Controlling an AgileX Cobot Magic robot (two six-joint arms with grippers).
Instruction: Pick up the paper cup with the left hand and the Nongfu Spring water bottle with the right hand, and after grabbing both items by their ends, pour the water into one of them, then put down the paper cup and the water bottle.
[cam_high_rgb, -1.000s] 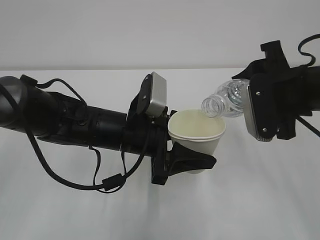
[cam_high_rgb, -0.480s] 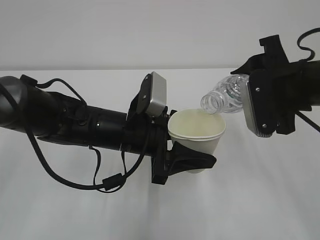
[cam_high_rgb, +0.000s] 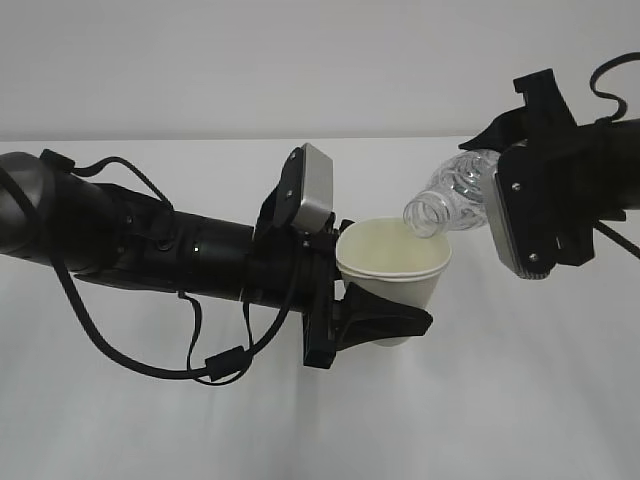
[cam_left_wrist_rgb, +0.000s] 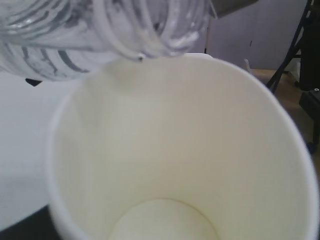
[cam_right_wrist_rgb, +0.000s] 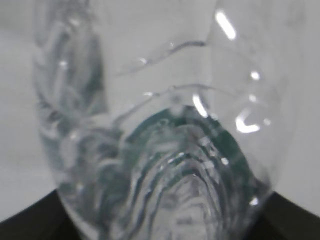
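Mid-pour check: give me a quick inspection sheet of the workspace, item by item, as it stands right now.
Surface: white table, bare where visible.
Paper cup: held upright off the table, inside looks dry.
Water bottle: tipped, open mouth over the cup's rim; no stream visible.
Clutter: nothing seen.
Left gripper: closed around the cup's lower part.
Right gripper: holding the bottle's base end.
Cables: black loops hang under the left arm, clear of the cup.
Surroundings: plain pale wall.
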